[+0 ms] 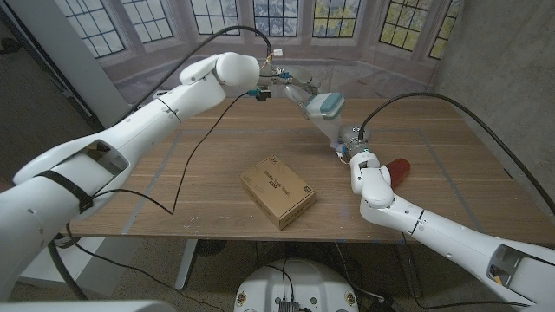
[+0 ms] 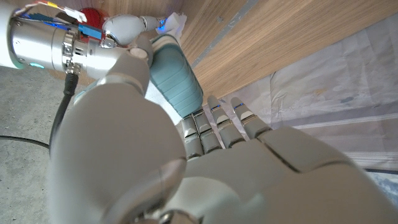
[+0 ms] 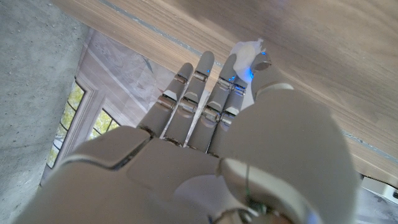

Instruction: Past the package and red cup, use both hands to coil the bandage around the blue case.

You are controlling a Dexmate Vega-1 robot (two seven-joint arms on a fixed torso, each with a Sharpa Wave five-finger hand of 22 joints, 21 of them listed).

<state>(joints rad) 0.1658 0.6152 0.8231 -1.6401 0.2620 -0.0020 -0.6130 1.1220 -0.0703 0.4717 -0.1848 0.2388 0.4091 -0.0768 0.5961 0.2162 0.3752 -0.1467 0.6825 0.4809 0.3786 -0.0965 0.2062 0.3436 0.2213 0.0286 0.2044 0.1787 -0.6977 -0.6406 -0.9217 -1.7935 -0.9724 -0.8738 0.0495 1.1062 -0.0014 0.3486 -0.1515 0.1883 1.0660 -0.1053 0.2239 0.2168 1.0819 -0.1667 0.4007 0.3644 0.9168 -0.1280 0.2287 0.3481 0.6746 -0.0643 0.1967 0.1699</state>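
Observation:
The blue case (image 1: 326,105), teal with a pale rim, is held above the far middle of the table by my left hand (image 1: 290,87). In the left wrist view the case (image 2: 178,79) lies against that hand's fingers (image 2: 219,123). A pale strip of bandage (image 1: 330,128) runs from the case down to my right hand (image 1: 347,143), which stands just below it. A white end of bandage (image 3: 249,49) shows pinched at the right hand's fingertips. The brown package (image 1: 277,191) lies nearer me at mid table. The red cup (image 1: 400,167) sits right of my right wrist.
A black cable (image 1: 186,165) hangs from the left arm across the table's left half. The wooden table (image 1: 173,204) has bare room at left and far right. A painted window backdrop (image 1: 260,26) stands behind it.

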